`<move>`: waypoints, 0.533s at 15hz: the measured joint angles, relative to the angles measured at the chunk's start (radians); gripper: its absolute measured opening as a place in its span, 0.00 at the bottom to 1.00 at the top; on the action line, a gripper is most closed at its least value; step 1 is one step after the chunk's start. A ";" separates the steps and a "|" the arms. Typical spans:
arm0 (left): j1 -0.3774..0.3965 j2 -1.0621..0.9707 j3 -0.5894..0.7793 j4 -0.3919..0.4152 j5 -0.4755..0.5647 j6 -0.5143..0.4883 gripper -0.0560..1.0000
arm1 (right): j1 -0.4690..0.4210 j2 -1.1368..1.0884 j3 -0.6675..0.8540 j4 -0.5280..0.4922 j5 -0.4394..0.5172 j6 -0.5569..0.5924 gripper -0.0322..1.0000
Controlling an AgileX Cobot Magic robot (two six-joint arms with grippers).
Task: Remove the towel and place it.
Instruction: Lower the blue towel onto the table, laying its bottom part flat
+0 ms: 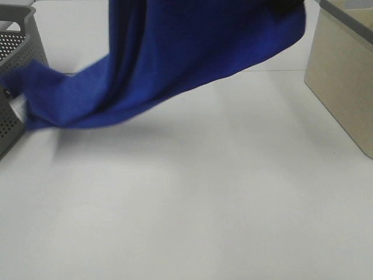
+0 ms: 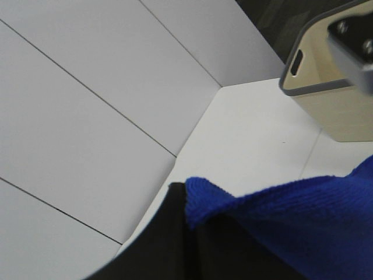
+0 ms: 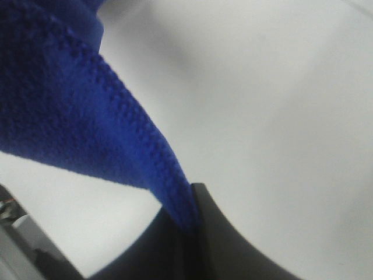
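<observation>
pinching the towel (image 1: 175, 58) high above the white bench (image 1: 204, 204) in both the left claw (image 2: 192, 233) and the right claw (image 3: 189, 219), each pressed tight on a blue edge. fully out of the grey perforated basket (image 1: 23, 49), one end swinging in front of its wall, and yet to be set down. around: smooth matte bench top, a beige box (image 1: 344, 76) at right, pale panelled wall (image 2: 70, 116).
</observation>
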 joint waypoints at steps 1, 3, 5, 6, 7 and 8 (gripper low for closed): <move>0.060 0.000 0.000 0.007 -0.053 -0.002 0.05 | 0.000 0.008 -0.156 -0.105 0.035 0.033 0.05; 0.084 0.000 0.000 0.007 -0.102 0.026 0.05 | 0.000 0.024 -0.255 -0.139 0.041 0.031 0.05; 0.086 0.004 0.000 0.007 -0.141 0.066 0.05 | 0.000 0.027 -0.278 -0.148 0.024 0.019 0.05; 0.086 0.012 0.000 0.009 -0.172 0.090 0.05 | 0.000 0.027 -0.281 -0.157 0.001 0.016 0.05; 0.087 0.022 0.000 0.016 -0.210 0.106 0.05 | 0.000 0.027 -0.281 -0.177 -0.036 0.013 0.05; 0.092 0.034 0.000 0.035 -0.249 0.112 0.05 | 0.000 0.027 -0.282 -0.205 -0.078 0.007 0.05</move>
